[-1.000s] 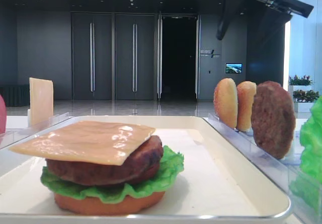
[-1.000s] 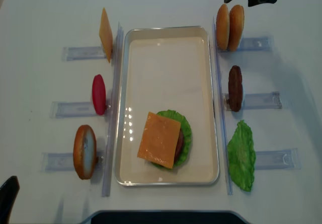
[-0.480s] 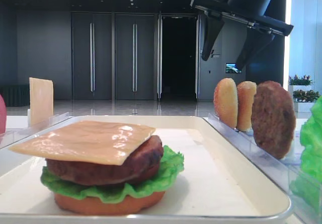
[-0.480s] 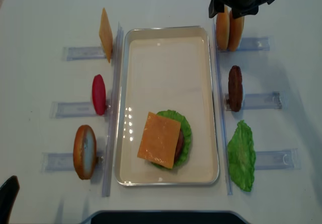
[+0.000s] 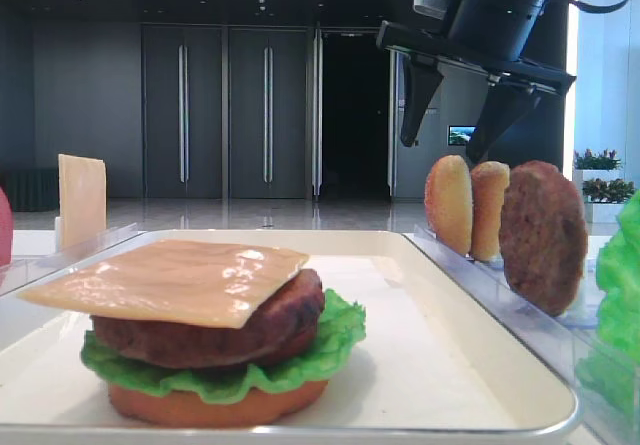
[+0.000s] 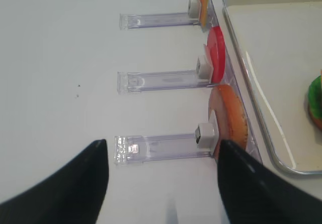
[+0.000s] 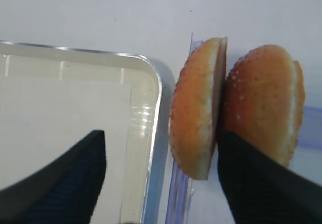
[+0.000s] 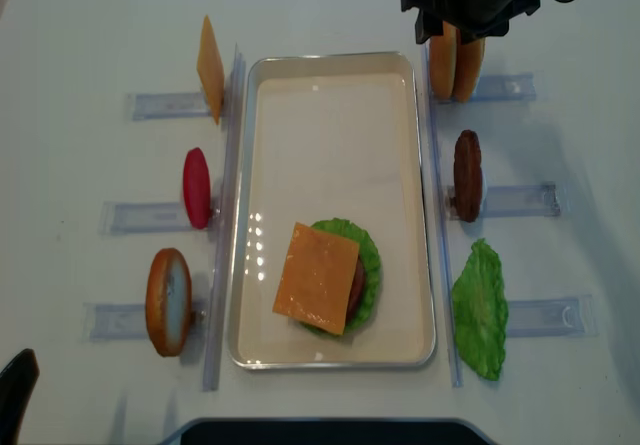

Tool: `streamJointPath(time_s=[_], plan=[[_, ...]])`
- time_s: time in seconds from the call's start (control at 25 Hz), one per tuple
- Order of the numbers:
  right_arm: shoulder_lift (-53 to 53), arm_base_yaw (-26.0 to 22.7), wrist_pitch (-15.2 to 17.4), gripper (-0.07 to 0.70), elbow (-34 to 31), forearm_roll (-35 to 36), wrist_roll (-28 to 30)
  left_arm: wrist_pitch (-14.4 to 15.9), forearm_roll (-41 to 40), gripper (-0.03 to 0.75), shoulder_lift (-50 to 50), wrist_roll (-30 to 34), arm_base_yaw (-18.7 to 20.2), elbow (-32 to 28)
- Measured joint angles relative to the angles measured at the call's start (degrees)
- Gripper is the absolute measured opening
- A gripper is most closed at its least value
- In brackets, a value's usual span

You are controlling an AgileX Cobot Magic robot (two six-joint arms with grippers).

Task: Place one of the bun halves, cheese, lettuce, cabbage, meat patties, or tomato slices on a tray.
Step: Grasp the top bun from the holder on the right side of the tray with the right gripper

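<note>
Four layers already stacked on our tray (image 8: 330,63), cheese (image 8: 317,277) uppermost; bun top outstanding, our right claw (image 8: 460,33) spread wide, empty, above two racked bun halves (image 7: 236,108).

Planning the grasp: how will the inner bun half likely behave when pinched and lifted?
The inner bun half looks rigid and glossy, so it may slip. It stands on edge against the second bun half, which might tip once support goes. The open right tool straddles it.

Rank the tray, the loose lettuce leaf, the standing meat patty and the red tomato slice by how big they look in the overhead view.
1. tray
2. lettuce leaf
3. meat patty and tomato slice: both stand on edge and look close in size, so no ranking between them.
</note>
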State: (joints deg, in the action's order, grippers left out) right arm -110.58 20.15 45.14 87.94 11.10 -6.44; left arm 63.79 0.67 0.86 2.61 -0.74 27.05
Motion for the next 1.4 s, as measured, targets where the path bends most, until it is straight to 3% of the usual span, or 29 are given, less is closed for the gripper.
streamJointPath(time_s=[0.56, 0.76, 0.96, 1.4], plan=[[-2.54, 0.00, -1.56, 0.472, 0.00, -0.16, -0.06, 0.00, 0.00, 0.517, 0.00, 0.00, 0.00, 0.00], [-3.73, 0.00, -1.98, 0.403, 0.00, -0.94, -0.06, 0.00, 0.00, 0.517, 0.00, 0.00, 0.00, 0.00], [-3.86, -0.10, -2.40, 0.231, 0.00, -2.59, -0.06, 0.00, 0.00, 0.517, 0.00, 0.00, 0.00, 0.00], [-3.57, -0.04, -1.96, 0.223, 0.00, -2.52, -0.06, 0.00, 0.00, 0.517, 0.00, 0.00, 0.00, 0.00]])
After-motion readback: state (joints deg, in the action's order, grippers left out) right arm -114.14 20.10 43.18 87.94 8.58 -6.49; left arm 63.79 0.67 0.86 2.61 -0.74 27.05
